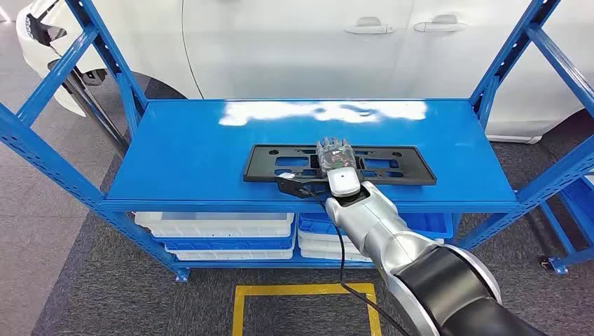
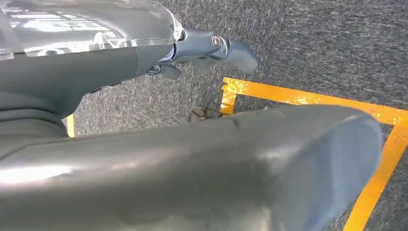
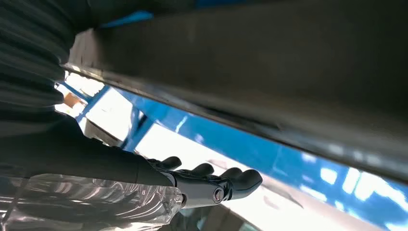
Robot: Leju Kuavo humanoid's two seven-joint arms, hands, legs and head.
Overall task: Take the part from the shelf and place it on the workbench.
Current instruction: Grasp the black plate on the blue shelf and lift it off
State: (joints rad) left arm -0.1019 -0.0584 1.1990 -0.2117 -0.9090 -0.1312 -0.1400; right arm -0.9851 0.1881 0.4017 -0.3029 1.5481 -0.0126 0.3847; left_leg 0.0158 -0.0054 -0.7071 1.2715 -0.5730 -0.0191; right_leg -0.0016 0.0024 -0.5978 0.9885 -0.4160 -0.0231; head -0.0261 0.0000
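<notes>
left hand (image 2: 211, 48): hangs low over grey carpet and a yellow floor-tape square (image 2: 308, 98); fingers lie extended and apart, nothing in them.
bins (image 1: 217, 227): white and blue trays stacked under the shelf deck, below the part.
shelf (image 1: 175, 150): blue steel rack, glossy deck; white car body behind it.
part (image 1: 392, 164): black flat plastic frame, looks like a licence-plate holder, with cut-out slots. Lies flat on the deck, centre to right, near the front edge.
right hand (image 1: 335, 162): reaches over the shelf's front edge, on top of the part's middle. Fingers (image 3: 240, 178) stretch forward, side by side, across the top face; thumb sits at or under the front edge. Clamped or just resting: cannot tell.
step: judged to be taking hold, part not lifted yet.
handling: probably light, thin, a bit flexy over its length; smooth plastic on a slick deck, may slide when pushed.
grip point: mid front rail, thumb below and fingers above, so it hangs balanced.
risk: end droop or twist if gripped off-centre; could snag the shelf upright (image 1: 501, 66) on the way out.
</notes>
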